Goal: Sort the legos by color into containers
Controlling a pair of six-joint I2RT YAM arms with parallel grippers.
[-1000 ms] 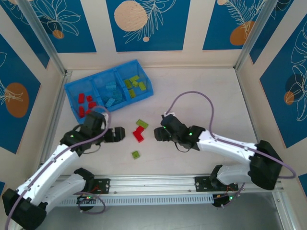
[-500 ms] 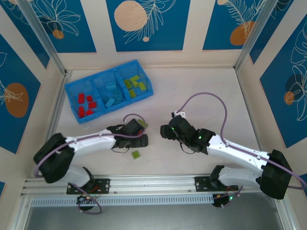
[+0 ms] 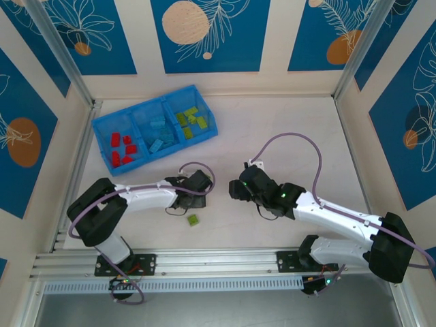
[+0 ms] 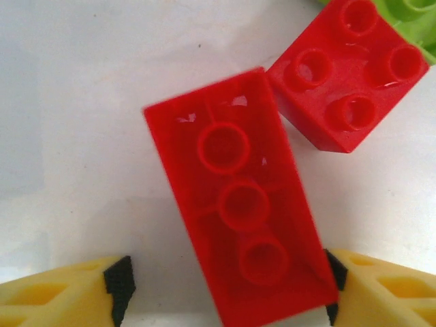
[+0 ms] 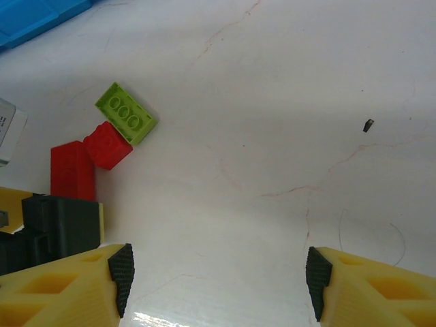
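Swung rightward from the blue plastic 3-compartment bin, the left gripper straddles a long red plastic lego brick on the near table, jaws apart, pickup seemingly next; the right gripper hovers alongside, jaws spread.

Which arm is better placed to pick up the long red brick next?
Left: the left gripper, open, straddles the long red brick. The right gripper hangs open over bare table, away from it.

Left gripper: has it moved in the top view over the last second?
Yes. The left gripper has swung rightward, away from the blue bin. It now sits over the long red brick with its jaws open.
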